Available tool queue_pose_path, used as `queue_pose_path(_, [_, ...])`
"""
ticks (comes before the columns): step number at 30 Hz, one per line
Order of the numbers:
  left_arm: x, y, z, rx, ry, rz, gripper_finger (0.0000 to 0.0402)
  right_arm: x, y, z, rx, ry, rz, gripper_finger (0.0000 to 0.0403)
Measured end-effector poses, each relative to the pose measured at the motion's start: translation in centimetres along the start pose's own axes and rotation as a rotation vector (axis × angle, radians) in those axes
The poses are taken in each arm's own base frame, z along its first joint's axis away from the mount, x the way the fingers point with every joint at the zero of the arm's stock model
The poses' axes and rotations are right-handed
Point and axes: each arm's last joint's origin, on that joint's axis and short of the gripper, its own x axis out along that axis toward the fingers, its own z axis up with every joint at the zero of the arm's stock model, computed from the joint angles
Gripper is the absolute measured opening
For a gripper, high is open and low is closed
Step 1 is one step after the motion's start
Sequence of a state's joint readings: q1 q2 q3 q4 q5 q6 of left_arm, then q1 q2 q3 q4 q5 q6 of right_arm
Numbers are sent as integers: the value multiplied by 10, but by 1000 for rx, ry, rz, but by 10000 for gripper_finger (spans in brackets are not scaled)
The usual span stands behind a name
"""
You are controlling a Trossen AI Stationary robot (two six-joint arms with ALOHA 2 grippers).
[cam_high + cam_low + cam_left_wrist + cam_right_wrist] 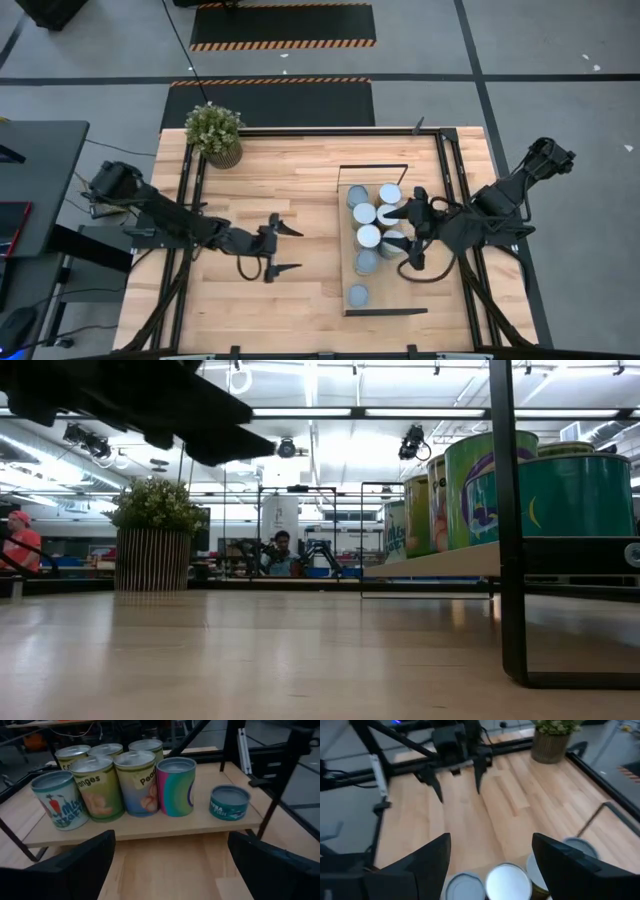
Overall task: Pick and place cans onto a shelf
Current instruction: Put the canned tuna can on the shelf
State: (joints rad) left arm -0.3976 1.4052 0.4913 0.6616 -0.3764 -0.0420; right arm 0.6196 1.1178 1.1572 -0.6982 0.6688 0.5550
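Right end effector point(406, 238) spread above shelved cans point(135, 782), apparently empty, left end effector point(286, 248) released, can labels in left wrist and low views.

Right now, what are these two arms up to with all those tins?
They are stocking cans onto the shelf. Eight cans already stand on it. The right gripper hovers over the cluster, jaws apart, gripping nothing visible. The left gripper waits open over bare table, facing the shelf.
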Motion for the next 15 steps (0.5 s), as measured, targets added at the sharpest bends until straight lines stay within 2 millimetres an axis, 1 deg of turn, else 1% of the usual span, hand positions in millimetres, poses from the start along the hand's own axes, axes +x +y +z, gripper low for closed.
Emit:
queue_pose_path(7, [32, -14, -4, -16, 18, 18, 393, 3, -25, -27, -7, -122, 106, 271])
queue_pose_path(12, [56, -23, -8, -6, 45, 19, 393, 5, -42, -40, -41, -245, 170, 255])
queue_pose_path(15, [69, -28, -8, -3, 51, 20, 393, 9, -55, -48, -71, -291, 167, 245])
